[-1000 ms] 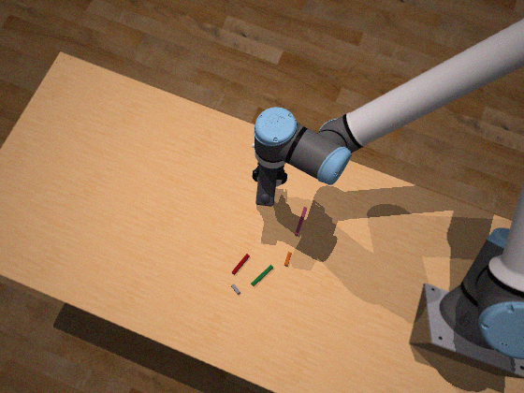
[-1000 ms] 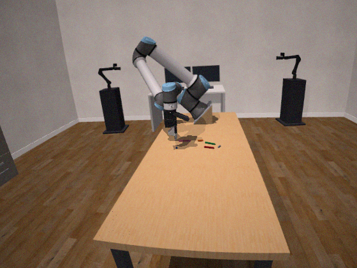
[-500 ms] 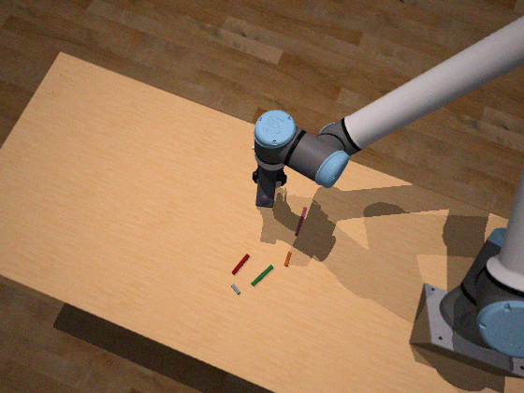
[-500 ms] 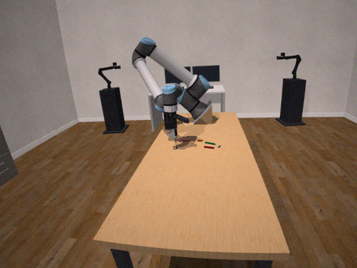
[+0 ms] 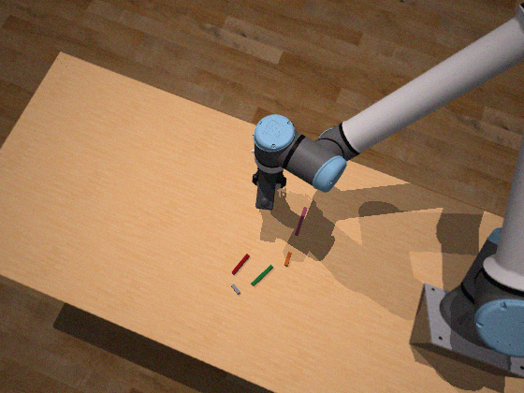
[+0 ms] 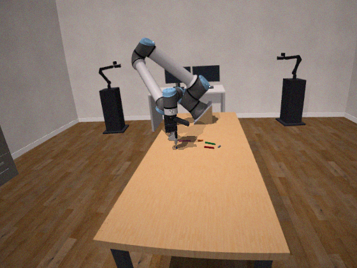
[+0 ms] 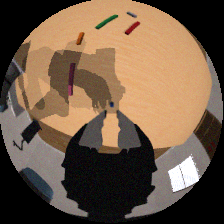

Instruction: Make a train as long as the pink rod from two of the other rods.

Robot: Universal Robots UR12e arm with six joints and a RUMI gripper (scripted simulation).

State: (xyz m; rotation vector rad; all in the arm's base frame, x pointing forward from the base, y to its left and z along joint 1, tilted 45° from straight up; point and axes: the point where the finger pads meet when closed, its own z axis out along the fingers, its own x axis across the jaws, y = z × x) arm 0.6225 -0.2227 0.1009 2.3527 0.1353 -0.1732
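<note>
1. Bench (image 5: 140, 164) (image 6: 197, 191) (image 7: 160, 90) lit warmly, pink rod (image 5: 301, 221) (image 6: 184, 140) (image 7: 71, 79) lying partly in shadow.
2. Gripper (image 5: 265, 202) (image 6: 176, 143) (image 7: 111, 110) nearly closed at blue rod (image 6: 176, 147) (image 7: 111, 105); whether it pinches it, I cannot tell.
3. Green rod (image 5: 262, 275) (image 6: 210, 143) (image 7: 107, 21) lies between orange rod (image 5: 287, 259) (image 6: 200, 140) (image 7: 80, 38) and red rod (image 5: 240, 264) (image 6: 209, 147) (image 7: 132, 28), touching neither.
4. Grey rod (image 5: 235, 289) (image 6: 219, 146) (image 7: 131, 14) lies near red's end, apart.

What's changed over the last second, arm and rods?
The gripper moved down toward the table, its fingertips now right by the blue rod. Can't tell whether it has taken hold. No visible shift in the pink rod, orange rod, green rod, red rod or grey rod.
</note>
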